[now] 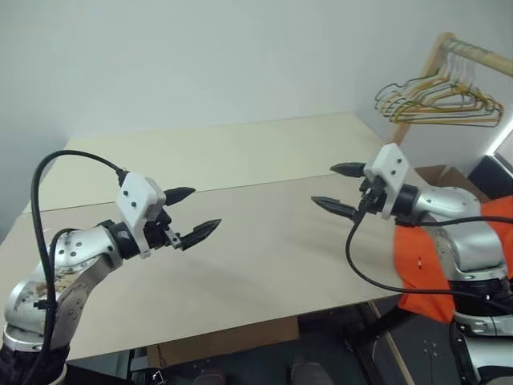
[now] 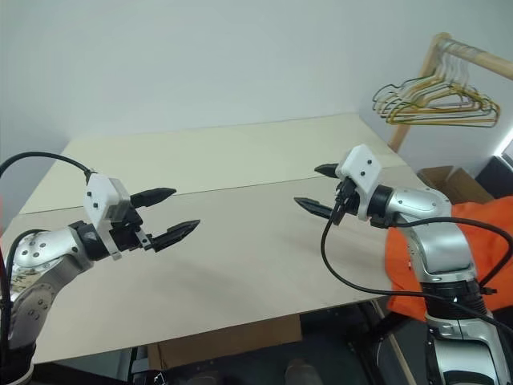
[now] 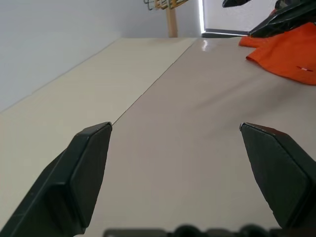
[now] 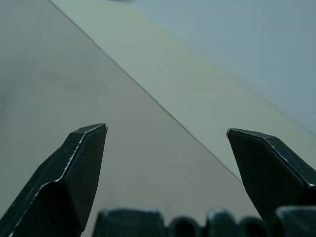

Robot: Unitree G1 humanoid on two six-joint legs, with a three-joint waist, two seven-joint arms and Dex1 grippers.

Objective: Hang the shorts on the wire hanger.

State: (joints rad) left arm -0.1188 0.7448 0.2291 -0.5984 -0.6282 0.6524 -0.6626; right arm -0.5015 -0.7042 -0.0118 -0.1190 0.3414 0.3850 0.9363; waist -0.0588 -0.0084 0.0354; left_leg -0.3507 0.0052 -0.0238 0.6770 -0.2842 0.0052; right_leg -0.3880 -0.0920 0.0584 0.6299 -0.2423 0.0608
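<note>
The orange shorts [image 1: 421,281] lie crumpled at the table's right edge, partly draped over it and partly hidden behind my right arm. They also appear in the left wrist view [image 3: 286,54]. The wire hanger is on the rack at the back right. My left gripper [image 1: 204,210] hovers open and empty over the left half of the table, pointing right [image 3: 175,126]. Facing it from the right, my right gripper [image 1: 323,184] is open and empty above the table [image 4: 167,128], just left of the shorts. Neither gripper touches the fabric.
The table [image 1: 264,257] is two tan tops joined at a seam, backed by a white wall. A wooden rack [image 1: 437,56] at the back right holds bunched gold and green wire hangers [image 1: 441,104]. Cardboard boxes sit under the table [image 1: 224,341] and at the right [image 1: 445,172].
</note>
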